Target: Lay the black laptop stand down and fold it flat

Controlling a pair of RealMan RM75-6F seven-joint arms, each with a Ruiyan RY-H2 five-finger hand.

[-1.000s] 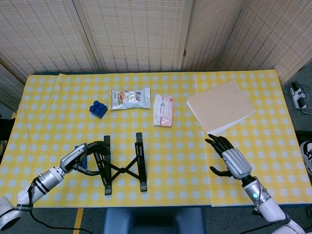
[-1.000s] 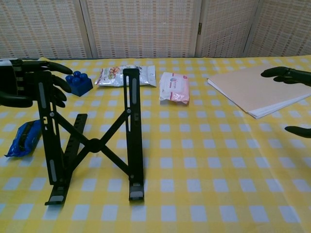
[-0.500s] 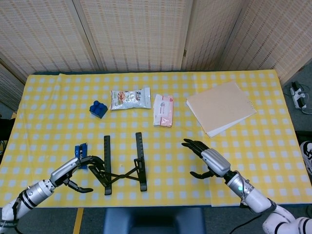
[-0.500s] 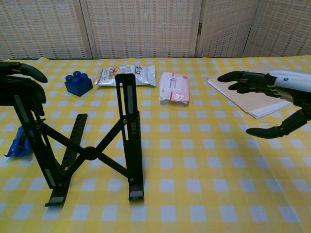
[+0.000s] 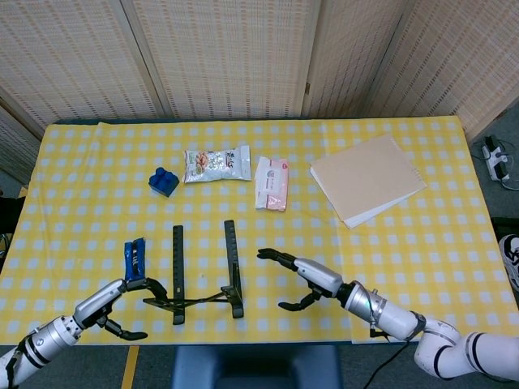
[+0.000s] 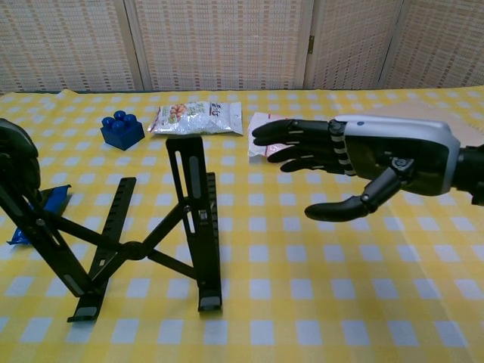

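A: Where is the stand?
B: The black laptop stand (image 5: 203, 275) sits near the front edge of the surface (image 5: 89, 186), left of centre, standing raised, its crossed bars still spread and its feet on the yellow checked cloth

A: And the hands?
B: The left hand (image 5: 134, 297) holds the stand's left bar, fingers (image 6: 17, 155) curled over its top end. The right hand (image 5: 298, 274) hovers just right of the stand, fingers spread, holding nothing

A: What else is on the surface?
B: A blue wrapper (image 5: 133, 258) beside the left hand; farther back a blue brick (image 5: 163, 181), a snack bag (image 5: 216, 163), a pink packet (image 5: 272, 182) and a tan folder (image 5: 366, 177) far right. Woven screen panels (image 5: 227, 57) close off the room behind
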